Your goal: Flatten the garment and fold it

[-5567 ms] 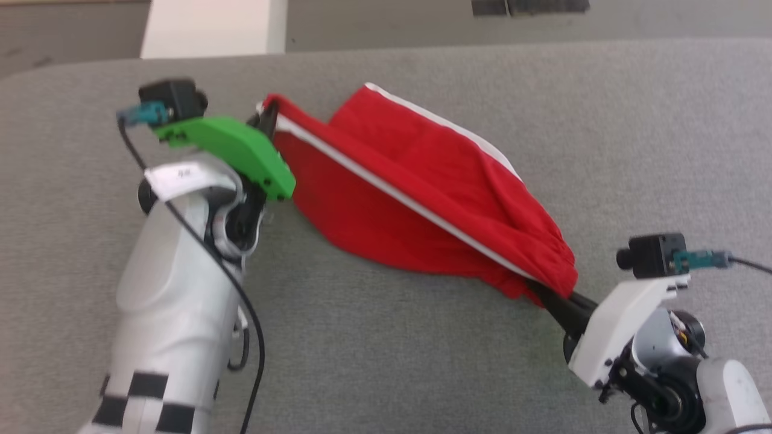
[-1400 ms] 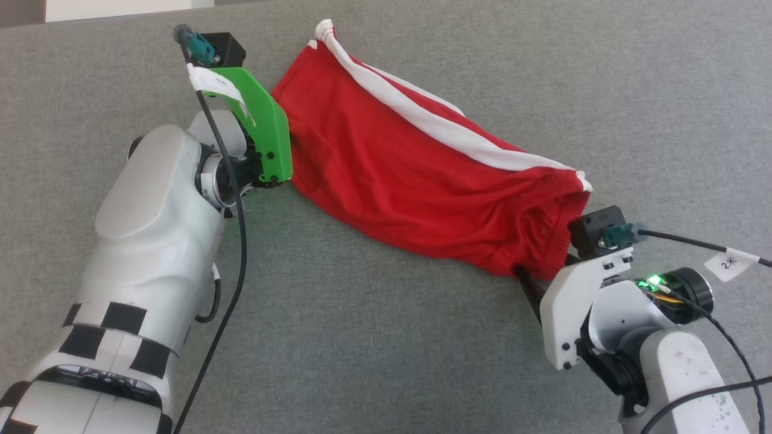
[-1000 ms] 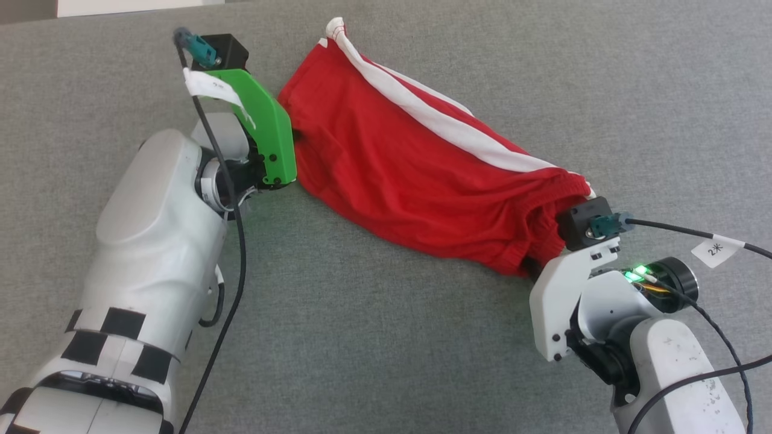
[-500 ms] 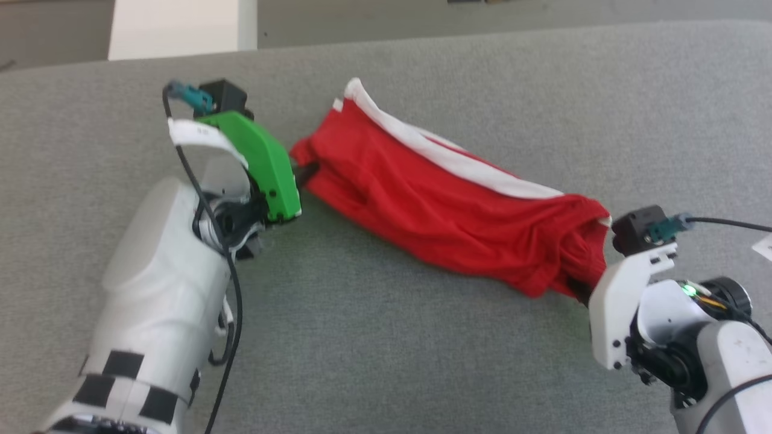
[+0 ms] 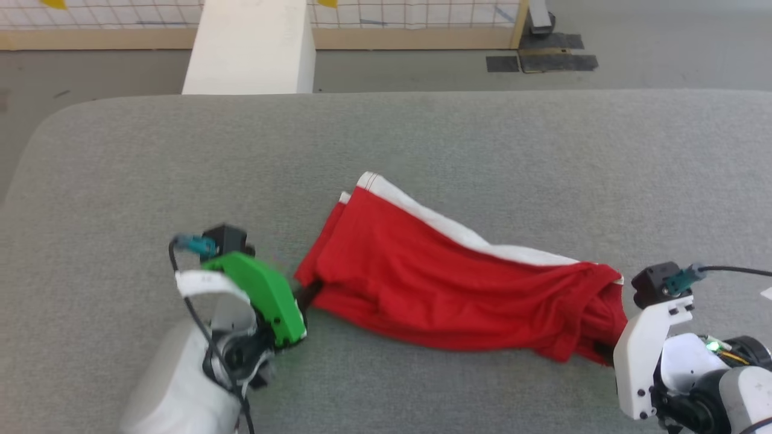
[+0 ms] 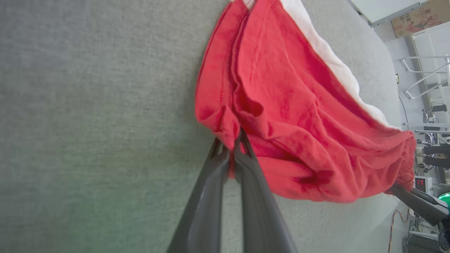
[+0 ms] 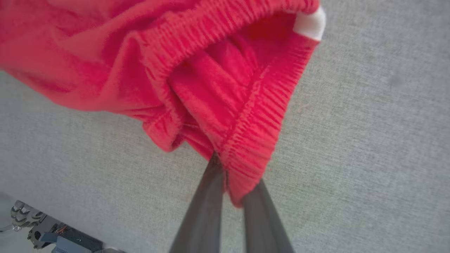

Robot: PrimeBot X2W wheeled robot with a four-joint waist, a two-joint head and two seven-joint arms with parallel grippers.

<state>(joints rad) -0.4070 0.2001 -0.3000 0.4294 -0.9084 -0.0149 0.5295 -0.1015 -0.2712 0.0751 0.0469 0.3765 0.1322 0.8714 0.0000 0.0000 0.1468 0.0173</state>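
Though clear of far edge (image 5: pixel 458 95), garment (image 5: pixel 434 283).

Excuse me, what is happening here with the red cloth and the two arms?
The robot holds the red garment by both ends over the grey padded surface. The left gripper is shut on a corner at the hem end, and the right gripper is shut on the elastic waistband. The cloth stretches between them but is wrinkled and bunched, not yet flat or folded.
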